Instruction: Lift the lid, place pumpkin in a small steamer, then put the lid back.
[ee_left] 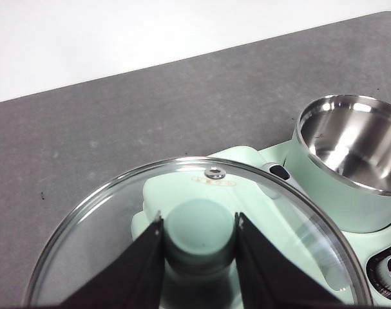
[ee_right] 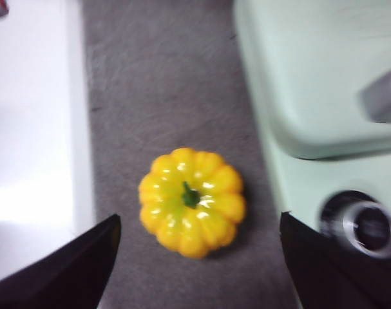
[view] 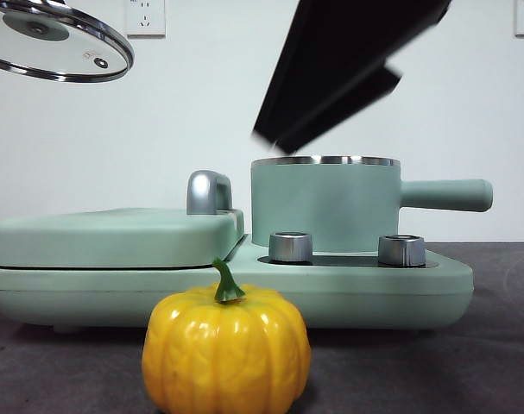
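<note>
My left gripper (ee_left: 198,222) is shut on the mint-green knob (ee_left: 198,232) of the glass lid (ee_left: 105,225). It holds the lid (view: 59,43) high at the top left of the front view, off to the side of the pot. The small steamer (view: 324,203) stands uncovered on the cooker base, and its steel inside (ee_left: 356,138) is empty. The yellow-orange pumpkin (view: 227,354) sits on the dark table in front of the cooker. Above the pumpkin (ee_right: 192,201), my right gripper (ee_right: 198,217) is open with a jaw on either side. In the front view this gripper (view: 279,136) comes down dark from the top centre.
The mint-green cooker base (view: 244,297) carries a flat griddle cover (view: 115,235) with a chrome handle (view: 208,191) on its left half. Two chrome dials (view: 290,247) (view: 401,250) face the front. The steamer's long handle (view: 447,195) points right.
</note>
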Controlling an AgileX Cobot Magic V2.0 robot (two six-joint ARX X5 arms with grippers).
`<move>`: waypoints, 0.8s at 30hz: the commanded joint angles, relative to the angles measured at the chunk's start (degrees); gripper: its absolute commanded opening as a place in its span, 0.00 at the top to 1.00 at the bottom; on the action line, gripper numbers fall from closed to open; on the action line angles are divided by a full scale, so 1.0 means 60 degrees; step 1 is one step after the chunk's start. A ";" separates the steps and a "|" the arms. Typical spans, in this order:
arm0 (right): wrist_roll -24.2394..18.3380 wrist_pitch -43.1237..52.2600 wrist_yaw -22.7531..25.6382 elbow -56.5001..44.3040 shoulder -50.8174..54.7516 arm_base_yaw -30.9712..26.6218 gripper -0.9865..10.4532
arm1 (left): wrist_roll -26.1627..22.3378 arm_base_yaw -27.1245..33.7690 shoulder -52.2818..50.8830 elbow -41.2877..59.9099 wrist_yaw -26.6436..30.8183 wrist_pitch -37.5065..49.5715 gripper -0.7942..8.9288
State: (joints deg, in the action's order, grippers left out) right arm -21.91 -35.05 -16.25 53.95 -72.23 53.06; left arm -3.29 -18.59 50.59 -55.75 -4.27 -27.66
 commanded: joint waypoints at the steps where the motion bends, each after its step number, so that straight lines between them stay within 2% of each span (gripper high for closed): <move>1: -0.0153 0.0281 0.0029 0.0186 -0.0616 0.0339 0.57 | 0.0095 -0.0018 -0.0015 -0.0146 0.0036 0.0273 0.90; 6: -0.0204 0.0594 0.0295 0.0186 -0.1574 0.0637 0.56 | 0.0091 -0.0018 -0.0015 -0.0146 0.0040 0.0273 0.90; 10: -0.0248 0.0801 0.0539 0.0186 -0.2233 0.0645 0.51 | 0.0087 -0.0018 -0.0015 -0.0146 0.0040 0.0270 0.90; 16: -0.0335 0.1177 0.0892 0.0186 -0.2681 0.0648 0.51 | -0.0029 -0.0018 -0.0015 -0.0146 0.0051 0.0270 0.90; 24: -0.0346 0.1239 0.0681 0.0186 -0.3129 0.0685 0.51 | -0.0040 -0.0018 -0.0015 -0.0146 0.0051 0.0288 0.90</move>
State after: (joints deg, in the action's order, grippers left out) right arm -23.66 -27.86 -11.77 53.98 -89.93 56.27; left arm -3.36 -18.59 50.59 -55.75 -4.21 -27.66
